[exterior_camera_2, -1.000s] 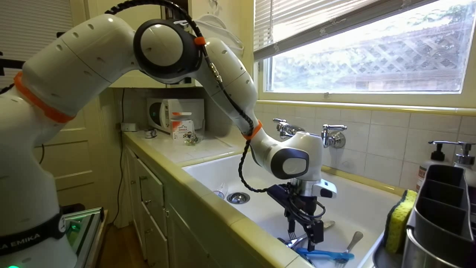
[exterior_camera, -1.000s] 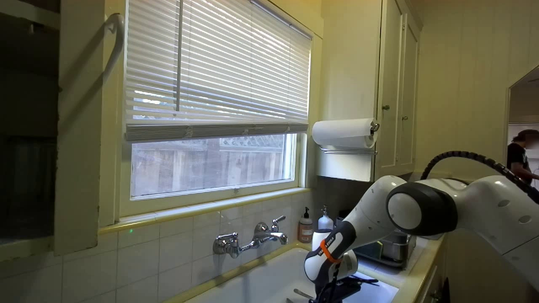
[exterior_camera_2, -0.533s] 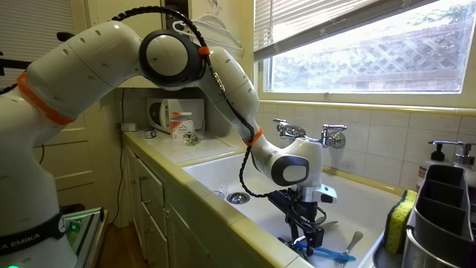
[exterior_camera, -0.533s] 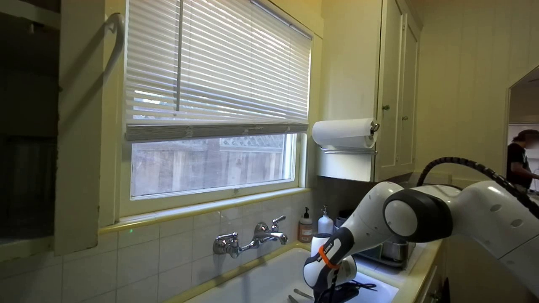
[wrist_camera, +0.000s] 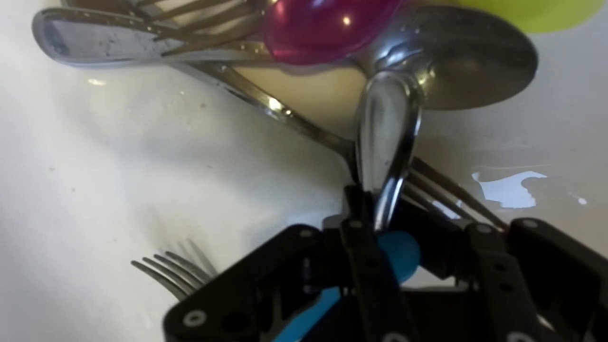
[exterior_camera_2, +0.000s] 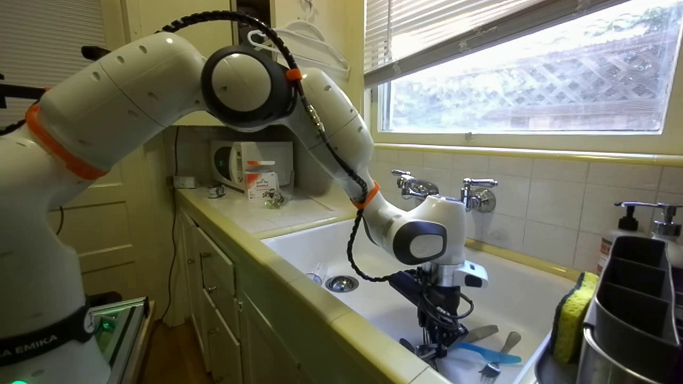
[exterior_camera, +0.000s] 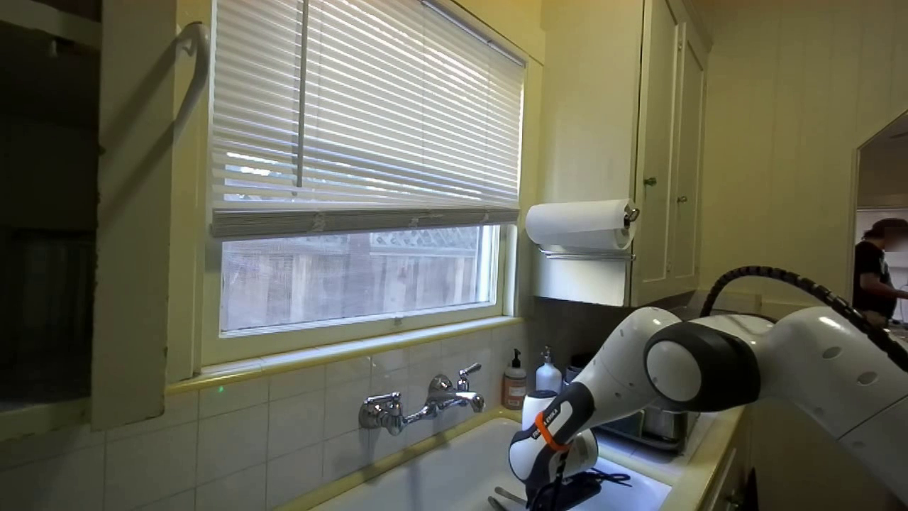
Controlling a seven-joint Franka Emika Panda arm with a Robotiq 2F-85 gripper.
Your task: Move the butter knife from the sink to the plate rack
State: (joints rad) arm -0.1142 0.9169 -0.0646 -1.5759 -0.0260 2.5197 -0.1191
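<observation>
In an exterior view my gripper (exterior_camera_2: pixel 441 348) is low in the white sink (exterior_camera_2: pixel 509 293), among loose cutlery. The wrist view shows the gripper (wrist_camera: pixel 385 209) shut on a slim silver handle, which looks like the butter knife's (wrist_camera: pixel 384 128). Its rounded end points away from the fingers; the gripped part is hidden. A flat silver blade (exterior_camera_2: pixel 482 333), apparently that of the same knife, shows behind the gripper. Below the fingers pokes the round end of a blue utensil (wrist_camera: pixel 401 254). The plate rack (exterior_camera: pixel 670 446) sits on the counter beyond the sink, partly covered by my arm.
Around the gripper lie forks (wrist_camera: pixel 175 273), a large spoon (wrist_camera: pixel 465 57), a pink utensil (wrist_camera: pixel 327 28) and a yellow-green piece (wrist_camera: pixel 546 9). A dark cutlery holder (exterior_camera_2: pixel 635 293) and a sponge (exterior_camera_2: pixel 573 314) stand beside the sink. The tap (exterior_camera: pixel 425 408) projects from the tiled wall.
My gripper came down into the cutlery, then its jaws closed on the silver handle. The flat blade and the blue utensil shifted slightly toward the cutlery holder.
</observation>
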